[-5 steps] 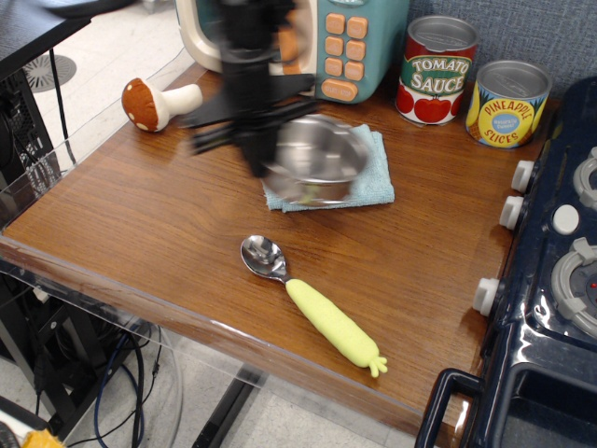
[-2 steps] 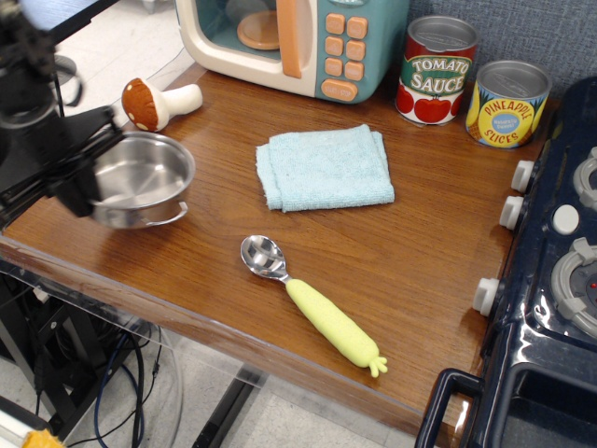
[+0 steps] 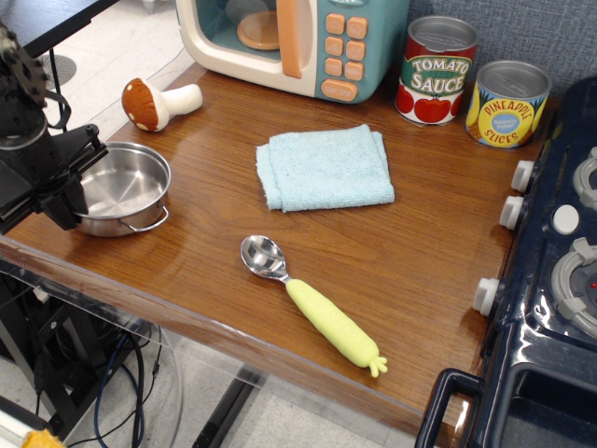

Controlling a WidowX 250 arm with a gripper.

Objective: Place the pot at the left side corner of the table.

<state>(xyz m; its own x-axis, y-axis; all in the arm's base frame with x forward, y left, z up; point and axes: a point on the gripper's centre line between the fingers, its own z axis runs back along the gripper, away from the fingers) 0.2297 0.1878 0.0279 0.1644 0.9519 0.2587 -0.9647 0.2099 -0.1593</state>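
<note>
Gripping pot rim: tool clamped | cans: "TOMATO SAUCE", "PINEAPPLE SLICES"

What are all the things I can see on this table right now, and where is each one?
pot: one, shiny steel, front left of the table
cloth: one, light blue, folded, centre
spoon: one, metal bowl with yellow handle, near the front edge
toy mushroom: one, brown cap and white stem, back left
toy microwave: one, teal and cream with orange buttons, back centre
tomato sauce can: one, red and green label, back right
pineapple slices can: one, yellow label, back right
toy stove: one, dark blue, right edge
gripper: one, black, at the pot's left rim; I cannot tell if it grips
</note>
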